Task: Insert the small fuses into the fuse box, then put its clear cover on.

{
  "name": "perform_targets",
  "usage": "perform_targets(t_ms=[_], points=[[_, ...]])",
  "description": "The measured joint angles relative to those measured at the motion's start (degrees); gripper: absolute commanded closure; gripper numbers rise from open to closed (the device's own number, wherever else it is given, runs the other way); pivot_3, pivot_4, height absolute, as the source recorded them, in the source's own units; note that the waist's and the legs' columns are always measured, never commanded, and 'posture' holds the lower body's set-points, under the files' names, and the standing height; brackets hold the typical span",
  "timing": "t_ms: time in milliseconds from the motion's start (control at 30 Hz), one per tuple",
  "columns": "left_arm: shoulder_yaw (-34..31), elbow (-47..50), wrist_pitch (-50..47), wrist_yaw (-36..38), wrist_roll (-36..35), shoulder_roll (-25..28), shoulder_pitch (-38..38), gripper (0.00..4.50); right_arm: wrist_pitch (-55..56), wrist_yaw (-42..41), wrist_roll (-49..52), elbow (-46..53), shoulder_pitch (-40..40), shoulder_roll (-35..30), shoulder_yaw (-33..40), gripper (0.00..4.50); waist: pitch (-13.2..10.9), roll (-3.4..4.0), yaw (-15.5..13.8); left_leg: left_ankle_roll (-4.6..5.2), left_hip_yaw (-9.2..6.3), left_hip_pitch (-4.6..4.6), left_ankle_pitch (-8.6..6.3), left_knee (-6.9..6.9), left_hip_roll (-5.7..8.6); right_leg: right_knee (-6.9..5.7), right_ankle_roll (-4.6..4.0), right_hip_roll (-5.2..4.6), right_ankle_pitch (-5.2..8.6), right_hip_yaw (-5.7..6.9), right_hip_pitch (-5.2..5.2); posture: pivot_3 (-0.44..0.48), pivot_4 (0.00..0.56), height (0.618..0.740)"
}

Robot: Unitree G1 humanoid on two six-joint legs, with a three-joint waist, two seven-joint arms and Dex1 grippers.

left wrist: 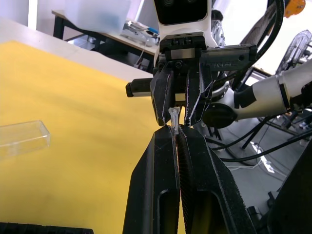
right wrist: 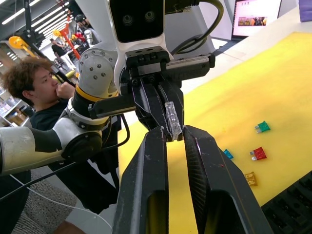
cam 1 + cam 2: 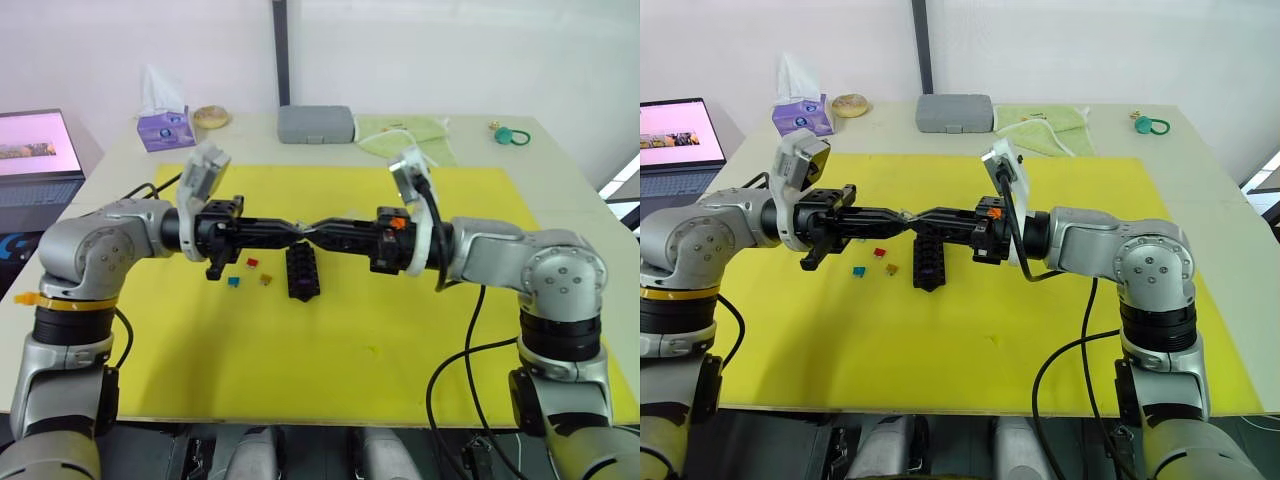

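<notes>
A small clear fuse (image 2: pixel 172 118) is pinched between the closed fingers of the left gripper (image 3: pixel 296 232), which meets the right gripper (image 3: pixel 312 233) tip to tip above the yellow mat (image 3: pixel 400 330). The right gripper's fingers are narrowly apart, their tips at the fuse; whether they touch it cannot be told. The fuse box (image 3: pixel 302 272) lies on the mat just below the meeting tips, on the robot's side of them. Teal (image 3: pixel 233 282), red (image 3: pixel 252 263) and orange (image 3: pixel 266 279) fuses lie on the mat under the left gripper, beside the box. The clear cover (image 1: pixel 23 139) lies on the mat off to one side of the left gripper. A grey case (image 3: pixel 316 124) sits on the table beyond the mat.
</notes>
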State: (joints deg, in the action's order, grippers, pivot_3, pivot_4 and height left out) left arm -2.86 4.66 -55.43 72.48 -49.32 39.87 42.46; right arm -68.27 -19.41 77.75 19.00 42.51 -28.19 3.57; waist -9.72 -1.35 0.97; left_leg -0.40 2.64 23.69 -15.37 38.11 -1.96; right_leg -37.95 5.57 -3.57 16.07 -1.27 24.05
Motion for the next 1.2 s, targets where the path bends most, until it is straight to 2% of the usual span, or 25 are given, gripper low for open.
perform_targets(t_ms=[33,67,467,567,733,800,833,933,1000,1133,1200], points=[[0.0,0.0,0.0,-0.05,0.03,0.0,0.0,4.5,0.09,-0.01,0.01,0.0,0.0,0.0,0.0,4.39,0.0,0.0,0.0,0.0,0.0,0.0,0.0,0.0,0.0,0.0,0.0,0.0,0.0,0.0,0.0,0.0,0.15,0.737],[0.0,0.03,0.0,-0.03,0.08,0.0,0.0,4.5,0.27,0.05,-0.05,0.01,0.0,-0.01,0.02,4.45,0.0,0.0,0.0,0.0,0.0,0.0,0.0,0.0,0.0,0.0,0.0,0.0,0.0,0.0,0.0,0.0,0.15,0.737],[0.22,0.05,0.95,0.39,0.55,0.1,-0.01,4.5,0.51,0.08,-0.05,0.1,-0.09,0.0,-0.03,4.45,0.0,0.0,0.0,0.0,0.0,0.01,0.0,0.0,0.0,0.0,0.0,0.0,0.0,0.0,0.01,0.0,0.15,0.737],[1.59,0.03,2.98,0.98,2.57,0.99,-0.12,3.56,0.55,0.08,-0.16,0.13,-0.21,0.02,-0.47,4.5,0.0,0.0,0.0,0.0,0.0,0.01,0.0,0.0,0.0,0.0,0.0,0.0,0.0,0.0,0.02,0.0,0.15,0.737],[2.07,-0.6,4.78,1.48,4.79,3.01,-1.95,1.4,1.23,-0.87,-1.48,0.49,-0.15,-0.03,-0.86,4.5,0.0,0.0,0.09,0.0,0.01,0.08,0.0,0.0,-0.01,0.0,0.0,0.01,0.0,0.0,0.11,0.0,0.15,0.737],[2.0,-1.18,5.42,2.15,5.76,5.34,-2.8,0.33,2.55,-2.67,-4.38,0.31,-0.01,-0.75,-1.6,4.5,0.0,0.01,0.12,0.0,0.01,0.12,0.0,0.0,0.0,-0.01,0.0,0.02,0.0,-0.01,0.16,0.0,0.15,0.737],[1.94,-1.46,6.67,2.46,6.89,6.84,-3.97,0.04,4.46,-5.32,-8.19,-0.08,0.8,-2.47,-3.61,4.5,-0.02,0.03,0.17,0.0,0.05,0.12,0.0,0.0,0.0,0.0,0.0,0.01,0.0,-0.03,0.19,0.0,0.15,0.737],[1.93,-3.41,11.37,2.87,11.25,10.1,-7.65,0.04,13.34,-14.59,-21.21,-3.77,3.38,-6.92,-9.68,4.5,-0.02,0.04,0.18,0.0,0.13,0.14,0.0,-0.01,0.03,0.0,-0.01,0.02,0.0,-0.05,0.27,0.0,0.15,0.737],[1.91,-5.05,16.41,2.85,15.34,12.27,-11.09,0.04,23.83,-23.54,-32.37,-9.05,5.26,-8.89,-15.88,4.5,-0.03,0.04,0.28,0.0,0.15,0.15,0.0,-0.01,0.01,0.0,-0.01,0.06,0.0,-0.05,0.29,0.0,0.15,0.737],[1.66,-5.46,22.17,3.64,18.93,14.27,-15.84,0.04,40.13,-36.63,-46.92,-19.96,6.67,-7.08,-24.02,4.5,-0.03,0.04,0.04,0.0,0.17,0.37,0.0,0.02,0.0,0.0,0.0,0.07,0.0,-0.01,0.44,0.0,0.15,0.737],[1.58,-4.9,23.64,3.81,19.78,14.98,-17.66,0.04,45.22,-40.82,-51.07,-24.25,6.8,-5.66,-26.39,4.5,-0.03,0.03,-0.1,0.0,0.17,0.46,0.0,0.04,0.0,0.0,0.0,0.03,0.0,0.01,0.46,0.0,0.15,0.737]])
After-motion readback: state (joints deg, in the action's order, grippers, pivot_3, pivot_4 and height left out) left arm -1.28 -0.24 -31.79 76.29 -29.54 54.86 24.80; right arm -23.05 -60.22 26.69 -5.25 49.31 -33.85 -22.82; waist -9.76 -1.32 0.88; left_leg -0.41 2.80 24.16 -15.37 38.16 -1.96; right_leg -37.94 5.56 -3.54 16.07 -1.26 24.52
